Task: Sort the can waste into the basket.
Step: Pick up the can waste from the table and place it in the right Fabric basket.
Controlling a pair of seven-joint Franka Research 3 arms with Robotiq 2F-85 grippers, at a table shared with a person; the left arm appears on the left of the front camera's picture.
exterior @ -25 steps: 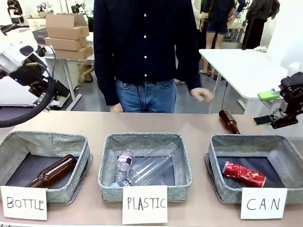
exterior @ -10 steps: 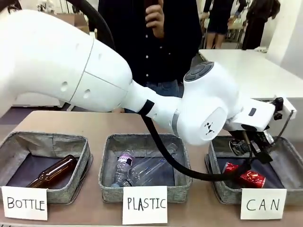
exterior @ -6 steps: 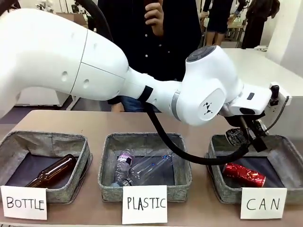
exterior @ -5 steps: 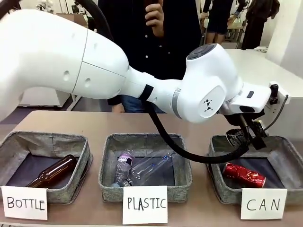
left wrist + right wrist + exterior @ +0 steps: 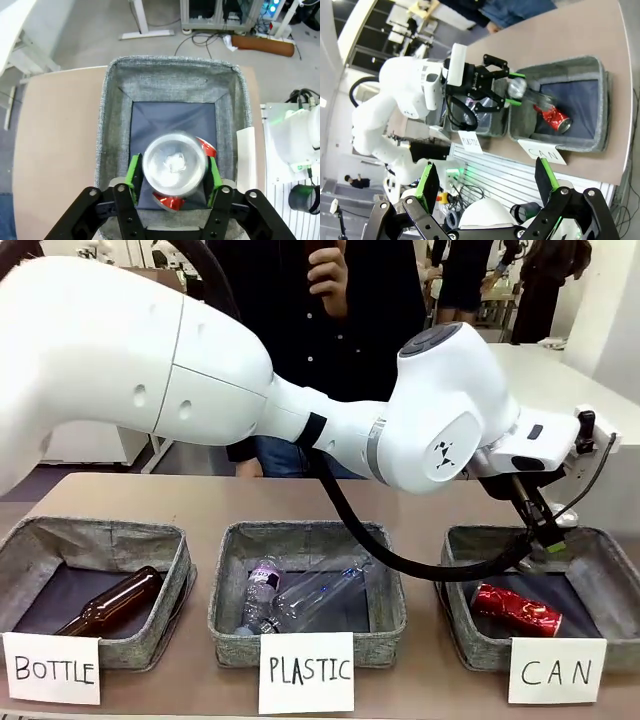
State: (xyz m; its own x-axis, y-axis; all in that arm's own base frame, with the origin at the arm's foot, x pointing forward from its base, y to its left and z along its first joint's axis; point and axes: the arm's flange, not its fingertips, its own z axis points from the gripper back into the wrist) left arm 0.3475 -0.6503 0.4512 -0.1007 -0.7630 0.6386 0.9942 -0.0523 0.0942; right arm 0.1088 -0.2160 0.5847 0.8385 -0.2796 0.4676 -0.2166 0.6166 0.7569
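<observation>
My left arm reaches across the bench (image 5: pixel 200 502) from the left, and its left pincer (image 5: pixel 170 180) hangs over the basket (image 5: pixel 116 120) carded "CAN" (image 5: pixel 556 670), at the right end of the row. In the left wrist view the silver can (image 5: pixel 174 165) sits end-on between the two green pads (image 5: pixel 133 171); its rim looks very close to both, but I cannot tell whether the pads are actually gripping it or standing just clear. In the right wrist view the same can shows at the pincer's tips above the basket's open top. The red can (image 5: pixel 515 608) lies on its side on the dark lining inside the basket, partly beneath the silver one as seen from the left wrist.

My right pincer (image 5: pixel 487 182) is spread wide with nothing between its fingers, well away from the baskets.

The middle basket (image 5: pixel 232 600), carded "PLASTIC", holds clear bottles (image 5: pixel 300 595). The left basket (image 5: pixel 40 540), carded "BOTTLE", holds a brown bottle (image 5: pixel 110 602). A person (image 5: pixel 330 300) stands at the far side.
</observation>
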